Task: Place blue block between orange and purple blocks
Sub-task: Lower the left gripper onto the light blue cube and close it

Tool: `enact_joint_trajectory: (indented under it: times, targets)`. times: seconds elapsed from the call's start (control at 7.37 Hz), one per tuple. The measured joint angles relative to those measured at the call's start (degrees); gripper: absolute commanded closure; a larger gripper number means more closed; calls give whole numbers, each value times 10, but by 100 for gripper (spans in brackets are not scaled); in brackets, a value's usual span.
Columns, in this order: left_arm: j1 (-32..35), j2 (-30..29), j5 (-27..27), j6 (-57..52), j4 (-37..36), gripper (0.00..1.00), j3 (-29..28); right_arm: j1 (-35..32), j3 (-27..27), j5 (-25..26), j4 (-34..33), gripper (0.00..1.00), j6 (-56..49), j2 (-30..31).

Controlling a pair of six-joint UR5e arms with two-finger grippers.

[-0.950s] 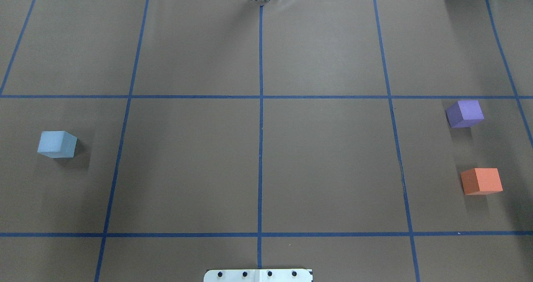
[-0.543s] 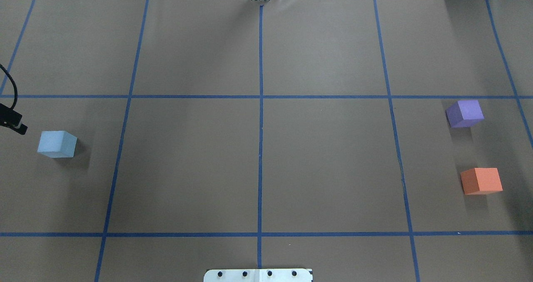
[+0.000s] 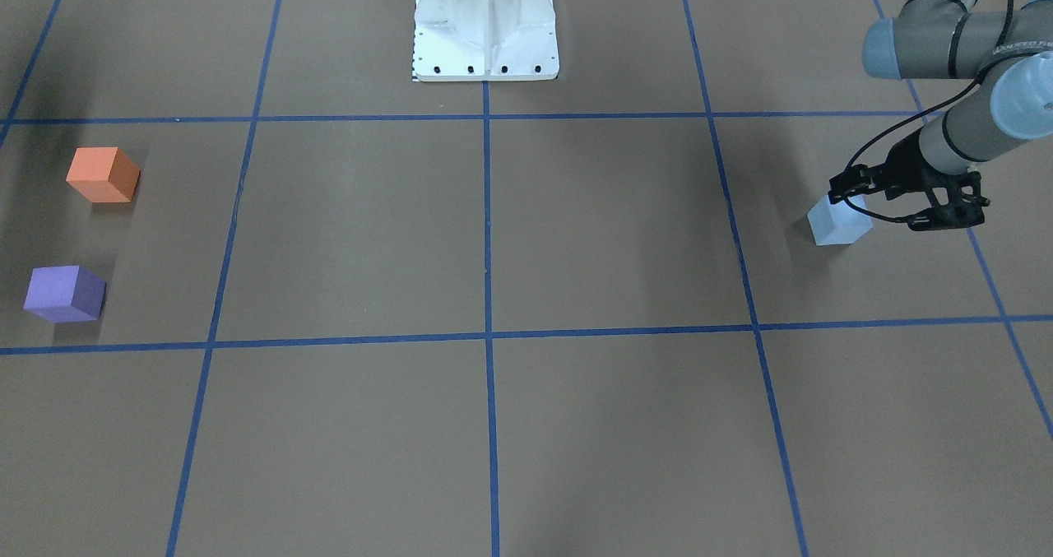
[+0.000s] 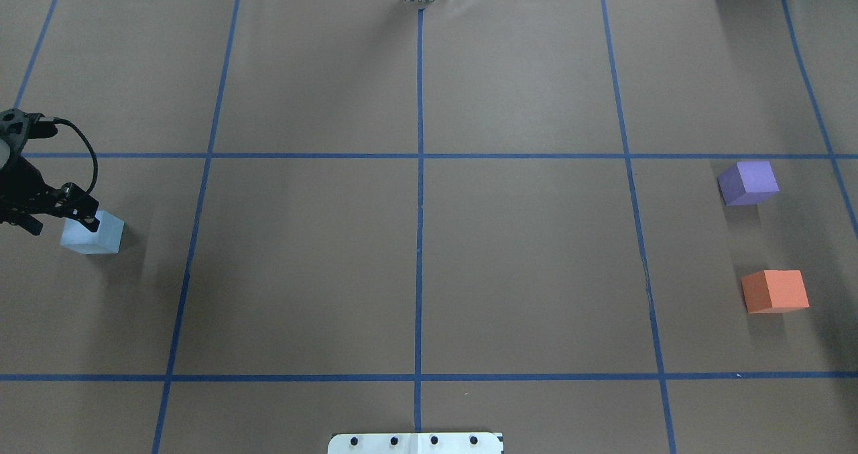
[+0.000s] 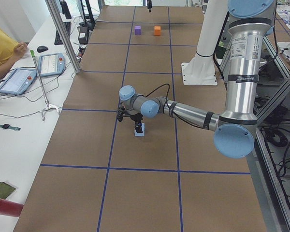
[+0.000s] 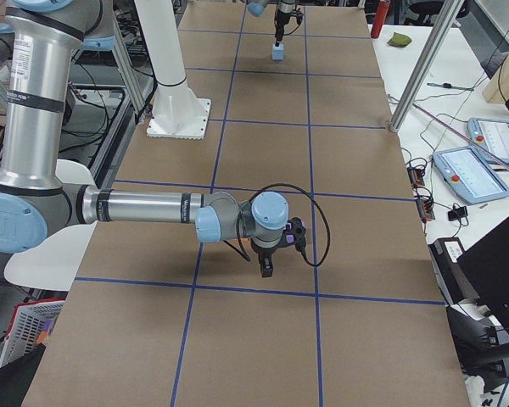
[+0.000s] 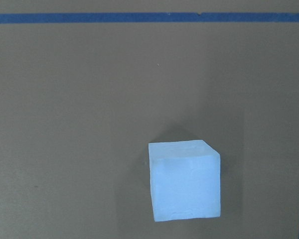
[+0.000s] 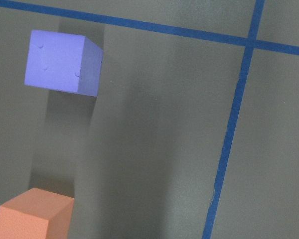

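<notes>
The light blue block (image 4: 94,236) sits at the table's far left; it also shows in the front view (image 3: 839,224) and low in the left wrist view (image 7: 185,181). My left gripper (image 4: 59,220) hovers above it, a little to its outer side, open and empty, with one fingertip over the block's edge. The purple block (image 4: 749,182) and the orange block (image 4: 775,291) stand apart at the far right, with a gap between them. Both also show in the right wrist view, purple (image 8: 60,62) and orange (image 8: 32,216). My right gripper (image 6: 265,270) shows only in the exterior left and right views, so I cannot tell its state.
The robot's white base plate (image 4: 415,442) is at the near middle edge. Blue tape lines divide the brown table cover into squares. A desk with tablets (image 5: 19,79) and a metal post (image 5: 63,34) stand beyond the far table edge.
My left arm has come in from the left edge and moved over the blue block. The three blocks have not moved.
</notes>
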State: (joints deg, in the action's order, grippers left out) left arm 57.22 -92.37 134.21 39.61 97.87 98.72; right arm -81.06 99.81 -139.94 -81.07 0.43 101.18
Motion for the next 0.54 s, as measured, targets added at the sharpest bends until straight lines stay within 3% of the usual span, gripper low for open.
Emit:
enact_joint_trajectory:
  times: [0.41, 0.54]
  targets:
    - [-35, -24, -32, 7, 16, 1, -46, 1, 0, -1, 0, 0, -1, 0]
    - [-43, -31, -38, 6, 21, 10, -57, 2, 0, -1, 0, 0, -1, 0]
